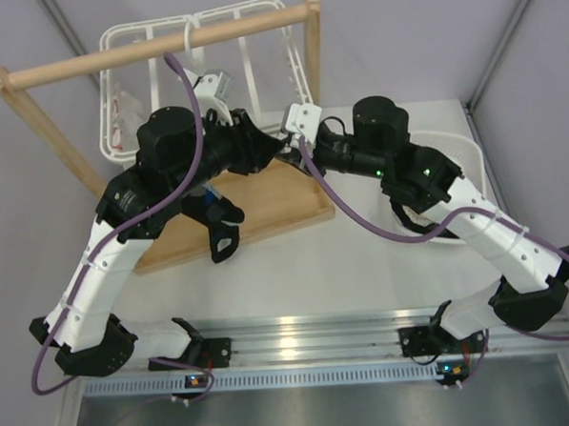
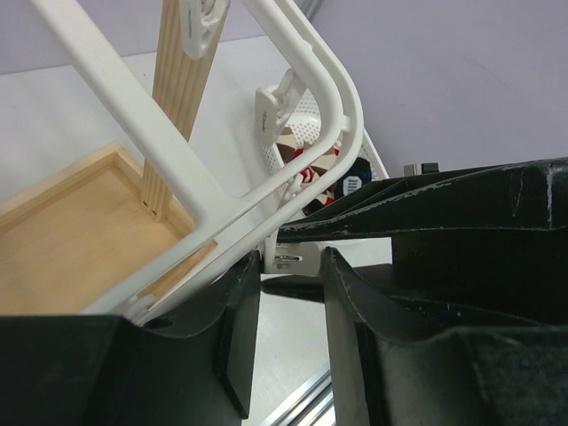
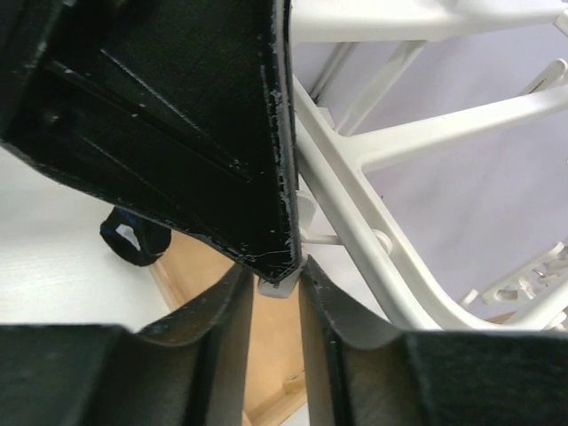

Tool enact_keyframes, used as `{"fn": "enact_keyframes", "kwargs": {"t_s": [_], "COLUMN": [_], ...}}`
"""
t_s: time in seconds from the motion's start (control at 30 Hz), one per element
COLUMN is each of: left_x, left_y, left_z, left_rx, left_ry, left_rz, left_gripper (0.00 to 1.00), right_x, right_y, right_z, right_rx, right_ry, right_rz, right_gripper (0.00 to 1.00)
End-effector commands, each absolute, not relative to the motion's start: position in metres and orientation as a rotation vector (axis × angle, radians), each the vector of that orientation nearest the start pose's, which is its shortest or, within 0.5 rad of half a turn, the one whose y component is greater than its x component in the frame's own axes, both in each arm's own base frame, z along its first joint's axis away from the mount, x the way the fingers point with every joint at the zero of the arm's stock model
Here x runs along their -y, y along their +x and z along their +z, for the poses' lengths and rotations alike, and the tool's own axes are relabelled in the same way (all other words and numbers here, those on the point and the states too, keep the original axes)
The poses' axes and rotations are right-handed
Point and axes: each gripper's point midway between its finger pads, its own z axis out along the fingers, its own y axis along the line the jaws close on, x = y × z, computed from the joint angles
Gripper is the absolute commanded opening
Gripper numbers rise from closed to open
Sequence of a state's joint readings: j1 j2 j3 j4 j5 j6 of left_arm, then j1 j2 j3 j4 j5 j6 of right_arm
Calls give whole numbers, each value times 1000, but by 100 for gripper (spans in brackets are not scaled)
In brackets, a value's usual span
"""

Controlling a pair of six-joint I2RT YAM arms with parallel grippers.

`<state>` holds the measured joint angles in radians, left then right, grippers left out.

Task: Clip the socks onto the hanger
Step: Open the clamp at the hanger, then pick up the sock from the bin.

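Convergence at hanger corner, both sides in.
Right gripper opens around white clip; left gripper fingers narrowly apart at a clip, grip unclear. Black-and-blue sock sits below the left wrist, over wooden base.

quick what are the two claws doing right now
left claw: part closed around a small white clip; grip cannot be told
right claw: opening around a white clip tab
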<state>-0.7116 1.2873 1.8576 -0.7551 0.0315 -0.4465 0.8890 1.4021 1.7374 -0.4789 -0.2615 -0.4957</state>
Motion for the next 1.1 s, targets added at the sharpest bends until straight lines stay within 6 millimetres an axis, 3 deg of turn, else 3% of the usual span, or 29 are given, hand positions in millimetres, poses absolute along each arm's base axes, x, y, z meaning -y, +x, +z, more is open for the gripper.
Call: {"fn": "enact_keyframes", "kwargs": {"t_s": [0.0, 0.13, 0.23, 0.53, 0.87, 1.07], "left_x": [234, 233, 233, 232, 234, 233], "left_y": [286, 286, 284, 283, 281, 281], "left_z": [501, 502, 504, 505, 503, 502], "left_rx": [-1660, -1655, -1649, -1648, -1655, -1661], "left_ry": [145, 140, 143, 140, 145, 143], "left_rz": [-768, -769, -774, -777, -793, -789], "left_gripper": [13, 11, 0, 0, 0, 0], "right_x": [-359, -357, -354, -337, -310, -283], "right_y": [207, 210, 212, 221, 226, 246], "right_z": [476, 474, 473, 452, 393, 384], "right_rx": [-1042, -1054, -1065, -1183, -1395, -1492], "right_ry": [-1268, -1256, -1245, -1223, -1242, -1146], "right_rz": [636, 616, 605, 583, 568, 555], "right_gripper": [29, 46, 50, 66, 75, 70]}}
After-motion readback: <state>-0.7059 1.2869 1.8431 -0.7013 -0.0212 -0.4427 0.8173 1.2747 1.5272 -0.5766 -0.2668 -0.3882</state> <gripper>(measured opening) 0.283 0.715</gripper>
